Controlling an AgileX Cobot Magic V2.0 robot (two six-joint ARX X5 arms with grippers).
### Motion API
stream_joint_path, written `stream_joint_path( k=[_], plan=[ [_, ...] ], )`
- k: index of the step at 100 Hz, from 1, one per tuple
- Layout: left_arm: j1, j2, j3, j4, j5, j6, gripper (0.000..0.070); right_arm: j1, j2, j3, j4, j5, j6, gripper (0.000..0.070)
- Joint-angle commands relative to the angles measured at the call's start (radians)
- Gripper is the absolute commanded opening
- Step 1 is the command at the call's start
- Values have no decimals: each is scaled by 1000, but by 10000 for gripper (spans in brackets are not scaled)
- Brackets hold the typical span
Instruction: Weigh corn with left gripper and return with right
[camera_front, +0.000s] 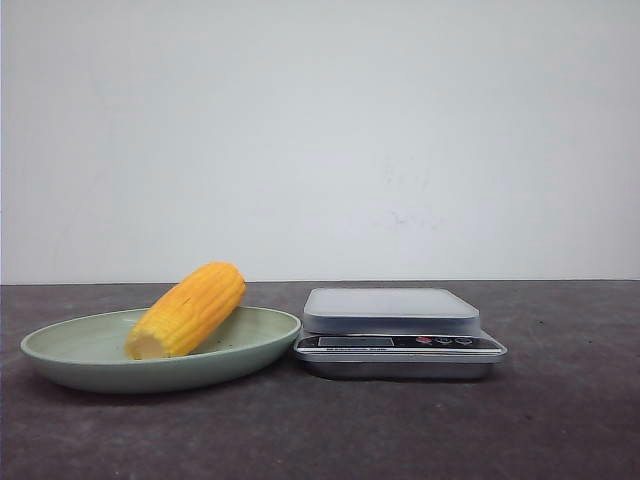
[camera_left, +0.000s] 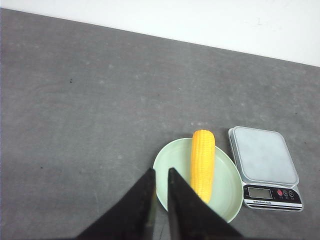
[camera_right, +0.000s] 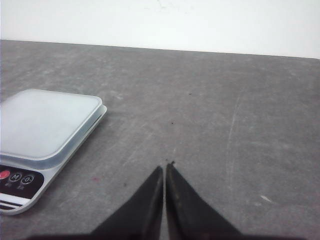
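Note:
The corn (camera_front: 189, 308) is a yellow-orange cob lying on a pale green plate (camera_front: 70, 352) at the left of the table, its paler cut end towards the front. It also shows in the left wrist view (camera_left: 202, 163). My left gripper (camera_left: 160, 170) hangs high above the table, short of the plate's (camera_left: 171, 159) near rim. Its black fingers stand a narrow gap apart and hold nothing. My right gripper (camera_right: 164, 165) is shut and empty over bare table, to the right of the scale (camera_right: 45, 125). Neither gripper shows in the front view.
A small digital kitchen scale (camera_front: 398, 325) with a pale platform stands just right of the plate, almost touching its rim; it also shows in the left wrist view (camera_left: 263, 166). The dark grey table ends at a white wall behind.

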Motion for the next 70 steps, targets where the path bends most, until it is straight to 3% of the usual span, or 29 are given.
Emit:
stream_joint_path(
  k=[1, 24, 40, 54, 70],
  plan=[
    [-6, 5, 18, 5, -5, -4, 0, 2, 0, -2, 10, 1, 5, 4],
    [19, -18, 14, 8, -9, 29, 0, 2, 0, -2, 11, 1, 5, 4],
    [106, -113, -109, 229, 14, 108, 0, 2, 0, -2, 10, 1, 5, 4],
    [176, -282, -354, 478, 135, 173, 0, 2, 0, -2, 10, 1, 5, 4],
    [273, -469, -631, 644, 294, 148, 0, 2, 0, -2, 11, 1, 5, 4]
  ],
)
